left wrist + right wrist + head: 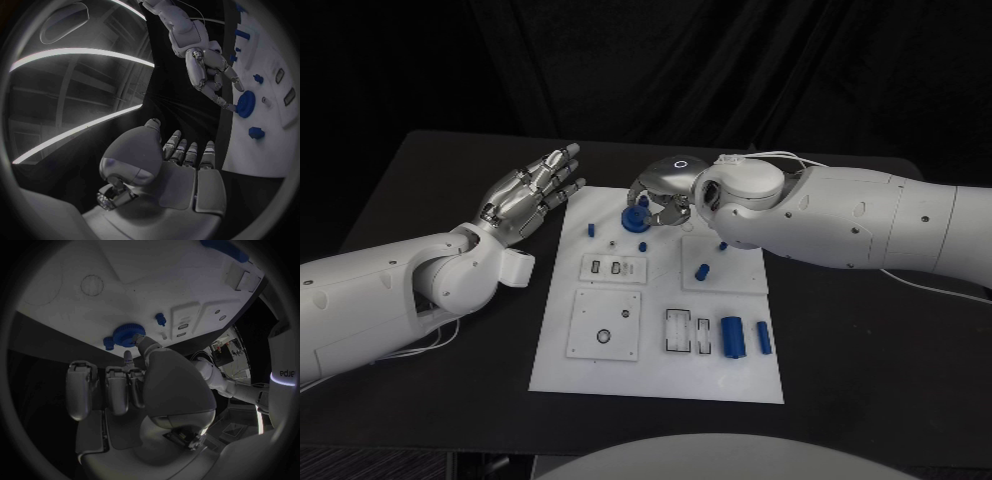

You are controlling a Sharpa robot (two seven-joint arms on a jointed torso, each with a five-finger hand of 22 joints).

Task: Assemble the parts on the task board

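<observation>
Blue plastic, a round toothed gear part (pixel 635 217), is sitting at the upper middle of the head frame on the far strip of the white rectangular task board (pixel 661 372), and the fingers (pixel 127 358) of the silver right hand (pixel 669 192) are pinching its rim. Advisable: keeping the gear level and pressing straight down, in my judgement. The silver left hand (pixel 531 195) is hovering open, fingers spread, holding nothing, beside the board's upper-left edge. Black table (pixel 430 180) is lying bare there for withdrawing.
</observation>
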